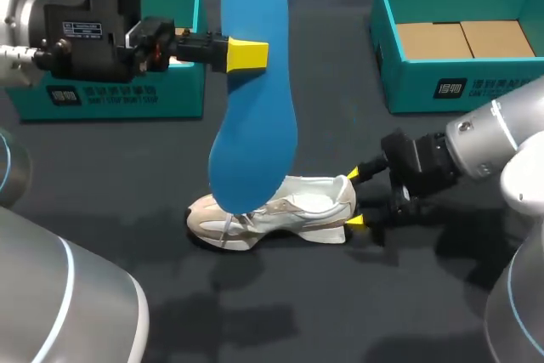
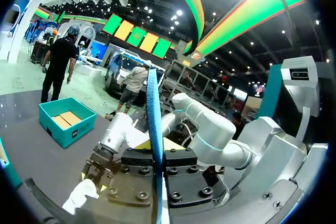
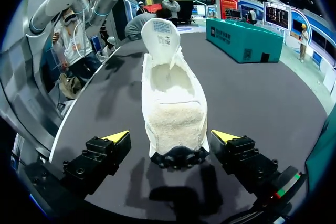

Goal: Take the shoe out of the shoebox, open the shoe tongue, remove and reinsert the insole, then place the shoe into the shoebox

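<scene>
In the head view, a white shoe (image 1: 280, 210) is seen standing on its sole on the dark table (image 1: 323, 312); above its toe a blue insole (image 1: 252, 99) is held upright, clamped near its upper end by the left end effector (image 1: 242, 54). The right end effector (image 1: 353, 197) is set at the shoe's heel, its fingers spread to either side. An open teal shoebox (image 1: 459, 82) is seen well beyond the heel, another teal box (image 1: 183, 82) well beyond the toe. In the left wrist view, the insole (image 2: 154, 129) is seen edge-on, gripped between the fingers, with the shoe (image 2: 81, 196) under them. In the right wrist view, the shoe's (image 3: 173, 103) heel is flanked by fingers held apart, a gap being left on each side
</scene>
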